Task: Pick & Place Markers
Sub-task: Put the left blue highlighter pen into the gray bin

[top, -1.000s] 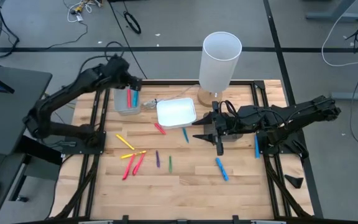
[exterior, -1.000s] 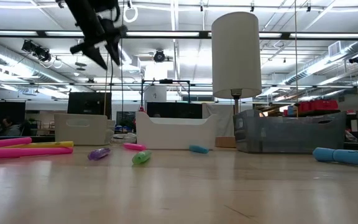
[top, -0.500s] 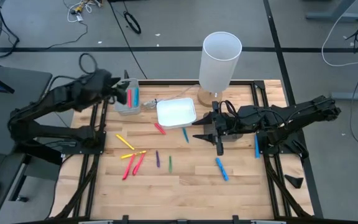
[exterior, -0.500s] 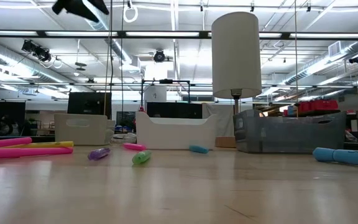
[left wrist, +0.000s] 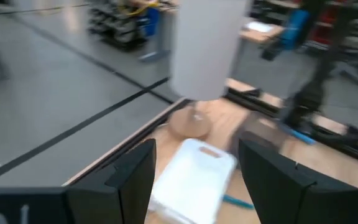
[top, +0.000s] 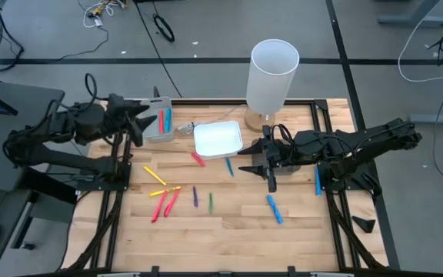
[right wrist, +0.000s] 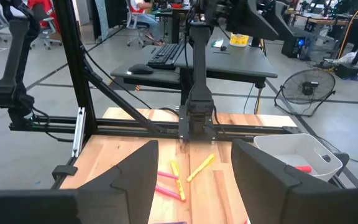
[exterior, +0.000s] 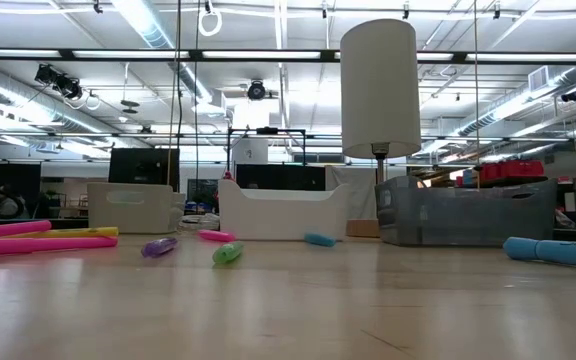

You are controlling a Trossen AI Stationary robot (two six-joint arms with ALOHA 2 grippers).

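Observation:
Several markers lie flat on the wooden table [top: 229, 231]: yellow [top: 154, 175], pink [top: 158, 206], purple [top: 194, 197], green [top: 211, 201], red [top: 198, 158], teal [top: 229, 167] and blue [top: 274, 208]. A red and a teal marker lie in the grey tray [top: 158, 125] at the far left. My left gripper [top: 139, 125] hangs open just left of that tray, pointing toward the table's right, with nothing between its fingers [left wrist: 194, 155]. My right gripper [top: 246, 165] hovers open near the white tray [top: 218, 140], pointing left and empty [right wrist: 194, 155].
A white lamp [top: 274, 73] on a round wooden foot stands at the far edge, behind the white tray. Another blue marker [top: 317, 181] lies under my right arm. Black frame rails [top: 118, 192] border the table's left and right sides. Bare wood runs along the near edge.
My left gripper has drawn back from above the grey tray toward the table's left edge, rising out of the low view and swinging round until it points toward the table's right. Its fingers have stayed apart. The markers have not moved.

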